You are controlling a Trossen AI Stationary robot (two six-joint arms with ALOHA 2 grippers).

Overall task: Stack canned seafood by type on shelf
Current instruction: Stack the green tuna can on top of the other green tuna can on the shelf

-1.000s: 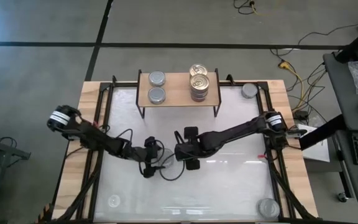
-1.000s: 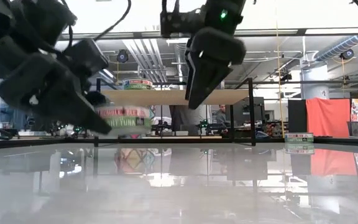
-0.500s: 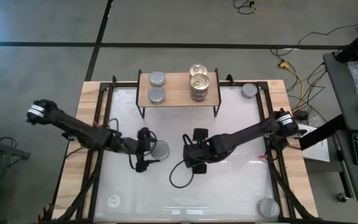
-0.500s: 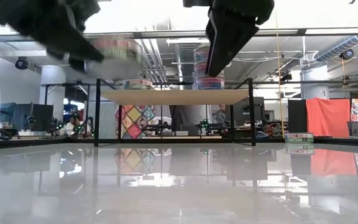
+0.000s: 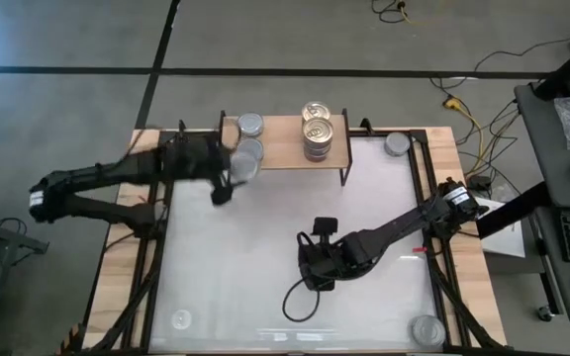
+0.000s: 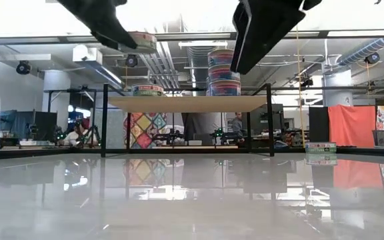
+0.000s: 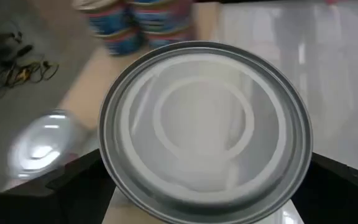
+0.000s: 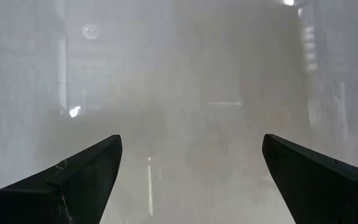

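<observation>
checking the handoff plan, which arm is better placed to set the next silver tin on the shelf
Left. The left gripper already holds a silver-lidded tin at the shelf beside the silver tins. The right gripper hangs open and empty over mid-table.

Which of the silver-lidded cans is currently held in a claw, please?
The silver-lidded can gripped in the left claw, raised above the shelf's left end; the other silver cans all sit on the shelf or tabletop.
</observation>
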